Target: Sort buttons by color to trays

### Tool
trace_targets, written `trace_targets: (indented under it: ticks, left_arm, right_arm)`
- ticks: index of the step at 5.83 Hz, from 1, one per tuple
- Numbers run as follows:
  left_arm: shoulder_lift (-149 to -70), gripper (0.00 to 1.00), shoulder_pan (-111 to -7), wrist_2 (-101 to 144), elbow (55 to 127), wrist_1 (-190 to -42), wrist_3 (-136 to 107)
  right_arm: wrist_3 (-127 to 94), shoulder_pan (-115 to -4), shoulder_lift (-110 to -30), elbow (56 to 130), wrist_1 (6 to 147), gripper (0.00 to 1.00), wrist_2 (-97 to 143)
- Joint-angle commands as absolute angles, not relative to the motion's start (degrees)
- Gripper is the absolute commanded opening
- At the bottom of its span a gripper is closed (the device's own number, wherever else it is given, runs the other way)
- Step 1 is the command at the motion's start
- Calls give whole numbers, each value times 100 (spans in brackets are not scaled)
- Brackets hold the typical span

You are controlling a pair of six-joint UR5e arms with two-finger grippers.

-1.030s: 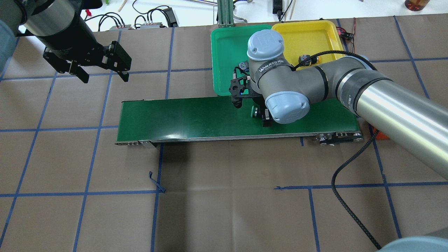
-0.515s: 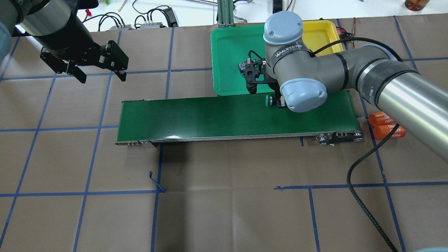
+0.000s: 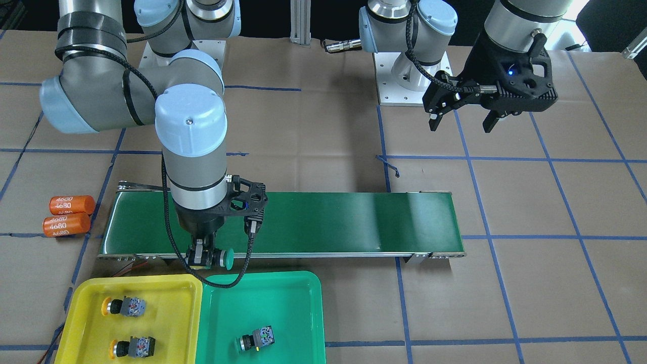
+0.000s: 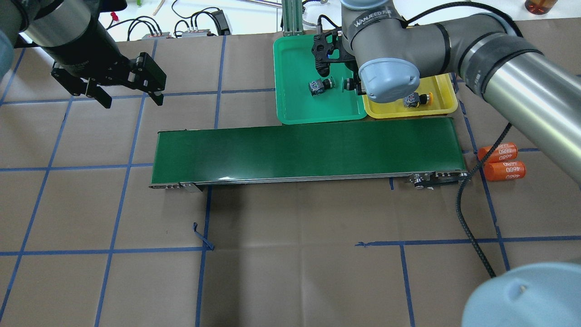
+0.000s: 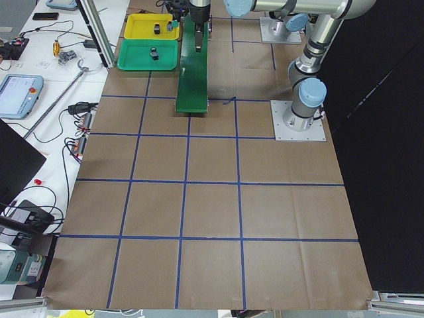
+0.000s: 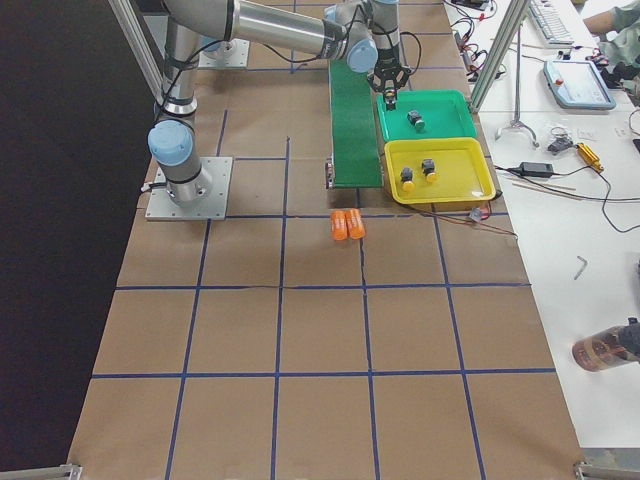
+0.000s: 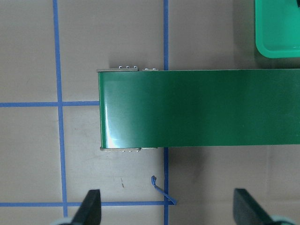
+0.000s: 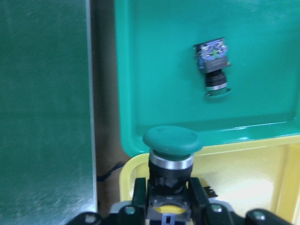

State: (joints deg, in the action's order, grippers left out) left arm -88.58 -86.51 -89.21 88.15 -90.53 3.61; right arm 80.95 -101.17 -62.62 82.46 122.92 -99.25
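My right gripper (image 3: 204, 259) (image 8: 168, 188) is shut on the black body of a green-capped button (image 3: 225, 258) (image 8: 172, 140) (image 4: 348, 84). It holds the button in the air over the near edge of the trays, where the green tray (image 4: 295, 54) (image 3: 288, 308) meets the yellow tray (image 4: 442, 97) (image 3: 167, 323). Another green button (image 4: 317, 86) (image 3: 257, 338) (image 8: 213, 68) lies in the green tray. Two yellow buttons (image 3: 123, 306) (image 3: 133, 347) lie in the yellow tray. My left gripper (image 4: 134, 101) (image 3: 461, 125) (image 7: 168, 211) is open and empty, high over the paper beyond the belt's left end.
The long dark-green conveyor belt (image 4: 308, 150) (image 3: 328, 222) (image 7: 201, 108) lies just before the trays. Two orange cylinders marked 4680 (image 4: 501, 161) (image 3: 71, 215) lie off its right end. A black cable (image 4: 467, 227) trails from my right arm. Cables and boxes (image 4: 181, 27) sit past the table's far edge.
My right gripper has carried the green button off the belt and away from me, to over the trays. My left arm has barely moved.
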Motion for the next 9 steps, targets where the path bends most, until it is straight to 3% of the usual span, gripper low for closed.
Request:
trace_targets:
  ticks: [1,2,3,5,9]
  left_arm:
    - [-8859,98,-8657,-8921,8815,-9053,360]
    - [-8859,98,-8657,-8921,8815,-9053,360]
    - [-8868,98,-8657,-8912,8815,-9053,447]
    - [-8868,98,-8657,-8912,8815,-9053,422]
    - [-8877,98,-8640,-8921,8815,-9053,431]
  right_arm:
    - [8147,-10125,-4997,7325,12717,17,-9340]
    - [8095,-10151,-4897,7356,12631,51,-9038]
    - [8077,-10151,-4948,7374,12299,100,-9044]
    - [7842,-10056,-5787,7312,11710,100,-9158]
    - [2995,-9405,-7308,7392,9289,100,-9088]
